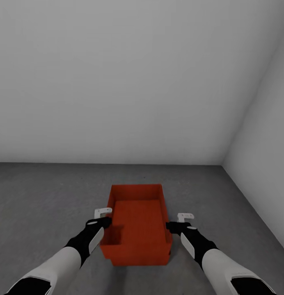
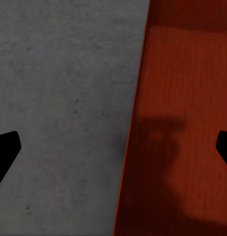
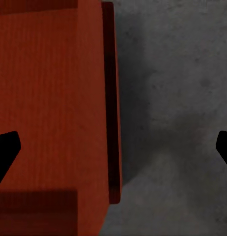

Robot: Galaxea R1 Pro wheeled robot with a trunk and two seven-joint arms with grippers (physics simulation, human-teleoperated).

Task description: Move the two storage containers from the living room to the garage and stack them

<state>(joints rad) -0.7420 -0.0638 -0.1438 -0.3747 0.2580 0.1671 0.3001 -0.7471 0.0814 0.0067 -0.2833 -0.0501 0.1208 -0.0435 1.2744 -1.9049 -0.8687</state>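
In a bare garage corner, both sets of jaws are standing spread, the left gripper (image 1: 104,217) and right gripper (image 1: 181,221) straddling opposite walls of a red-orange container (image 1: 138,221) sitting on the concrete floor (image 1: 43,196); whether a second bin is lying beneath is hard to tell.

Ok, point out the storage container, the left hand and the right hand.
storage container (image 1: 138,221): head view, its inside bottom.
left hand (image 1: 103,218): head view, between the fingertips at the container's left wall.
right hand (image 1: 179,221): head view, between the fingertips at its right wall.
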